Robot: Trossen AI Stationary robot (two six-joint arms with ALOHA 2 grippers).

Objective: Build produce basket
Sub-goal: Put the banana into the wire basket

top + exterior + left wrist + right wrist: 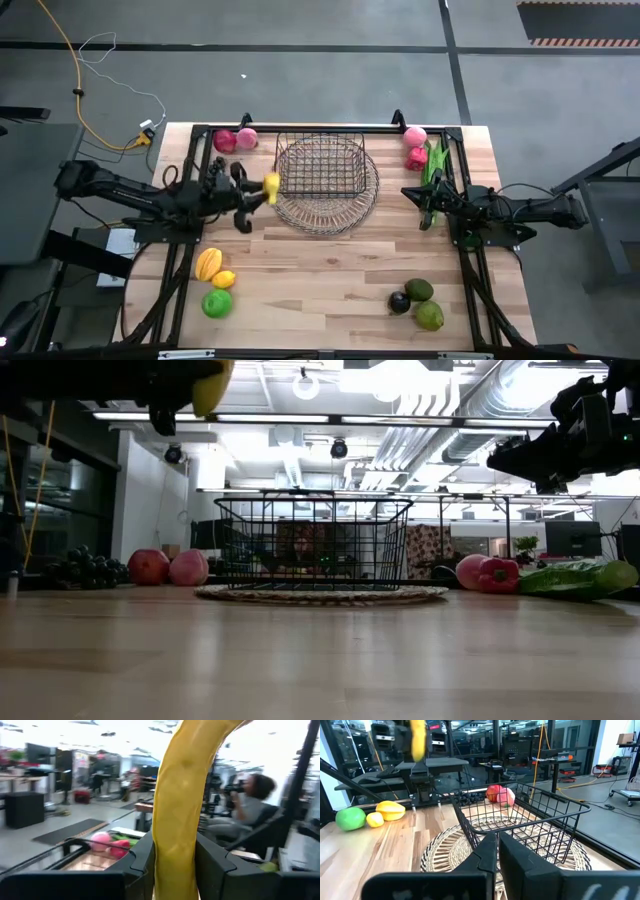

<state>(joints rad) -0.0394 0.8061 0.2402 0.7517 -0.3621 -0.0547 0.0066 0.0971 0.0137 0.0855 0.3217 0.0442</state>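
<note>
The wooden table [330, 270] carries the wire basket [320, 165] at its far middle, standing on a round woven dish [327, 215]. The left gripper [250, 197] hangs just left of the basket, its jaws pinching a banana [271, 187] raised clear of the table. The right gripper [413, 195] hovers right of the basket, jaws seemingly pressed together. A mango [208, 264], lemon [224, 280] and green apple [217, 303] lie near left.
</note>
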